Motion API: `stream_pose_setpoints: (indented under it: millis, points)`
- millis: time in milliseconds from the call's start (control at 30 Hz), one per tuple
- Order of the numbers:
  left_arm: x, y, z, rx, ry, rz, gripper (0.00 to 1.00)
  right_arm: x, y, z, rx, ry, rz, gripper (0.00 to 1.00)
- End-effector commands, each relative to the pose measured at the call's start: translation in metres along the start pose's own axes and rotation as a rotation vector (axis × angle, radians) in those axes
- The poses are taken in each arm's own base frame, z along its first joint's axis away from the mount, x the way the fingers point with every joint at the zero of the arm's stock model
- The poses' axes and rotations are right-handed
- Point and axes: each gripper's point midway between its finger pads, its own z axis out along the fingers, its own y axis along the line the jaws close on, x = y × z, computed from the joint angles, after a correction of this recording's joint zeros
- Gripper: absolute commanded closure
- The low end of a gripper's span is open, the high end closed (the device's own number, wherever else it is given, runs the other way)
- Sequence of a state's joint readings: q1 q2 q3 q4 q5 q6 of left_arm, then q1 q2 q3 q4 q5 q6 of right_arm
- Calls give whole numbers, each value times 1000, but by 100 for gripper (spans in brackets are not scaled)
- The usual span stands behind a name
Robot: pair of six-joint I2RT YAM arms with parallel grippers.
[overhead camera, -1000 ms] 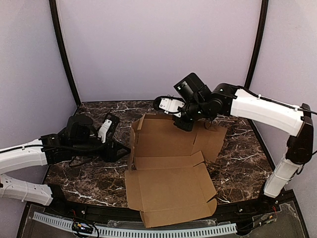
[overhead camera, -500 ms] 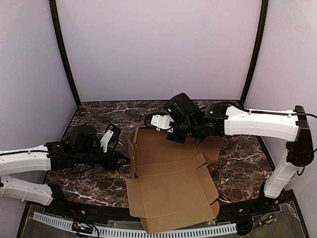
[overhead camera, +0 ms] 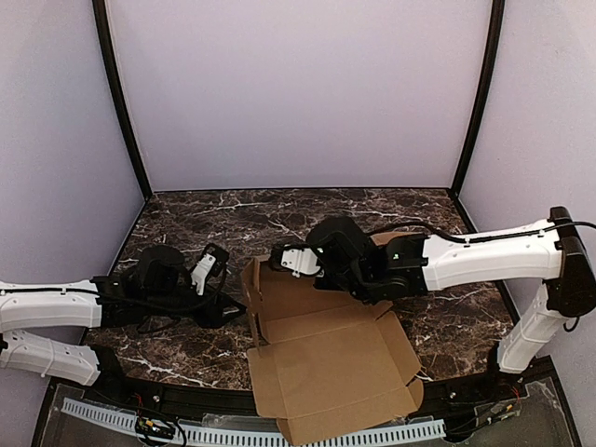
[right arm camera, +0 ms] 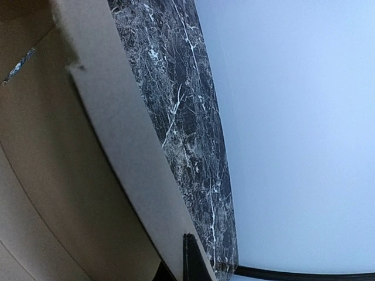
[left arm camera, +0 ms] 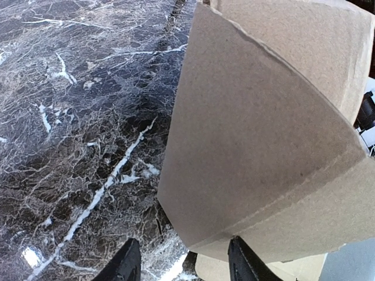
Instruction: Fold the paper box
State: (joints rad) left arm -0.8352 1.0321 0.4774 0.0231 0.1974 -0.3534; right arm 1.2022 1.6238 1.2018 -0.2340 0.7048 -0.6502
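The paper box [overhead camera: 326, 363] is a plain brown die-cut sheet lying open at the table's near middle, with its left side flap and back panel raised. My left gripper [overhead camera: 231, 310] is held above the table just left of the box. In the left wrist view it [left arm camera: 184, 263] is open, and the raised side flap [left arm camera: 263, 146] hangs over its right finger. My right gripper [overhead camera: 358, 284] reaches over the box's back panel. In the right wrist view it [right arm camera: 179, 266] is shut on the edge of that cardboard panel [right arm camera: 117, 129]; only one finger [right arm camera: 190, 257] shows clearly.
The dark marble table [overhead camera: 186, 223] is enclosed by lilac walls with black corner posts [overhead camera: 116, 93]. A white slotted rail [overhead camera: 233, 433] runs along the near edge, and the box's front flap overhangs it.
My right arm has swung down, left and nearer, carrying the back panel forward. The whole box has slid toward the near edge. My left gripper has dropped lower beside the left flap.
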Motion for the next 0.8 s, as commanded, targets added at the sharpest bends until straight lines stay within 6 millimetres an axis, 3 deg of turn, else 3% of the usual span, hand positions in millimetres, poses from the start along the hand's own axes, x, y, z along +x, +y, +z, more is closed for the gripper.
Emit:
stream_pose_setpoints:
  millis: [0, 500, 767]
  points:
    - [1, -7, 1, 54, -13, 14, 49, -11, -7, -11, 107, -48, -14, 100]
    - [4, -19, 8, 127, 14, 2, 47, -23, 4, -36, 274, -121, -74, 100]
    - [4, -27, 6, 147, 1, 4, 35, -15, 5, -43, 425, -95, -82, 100]
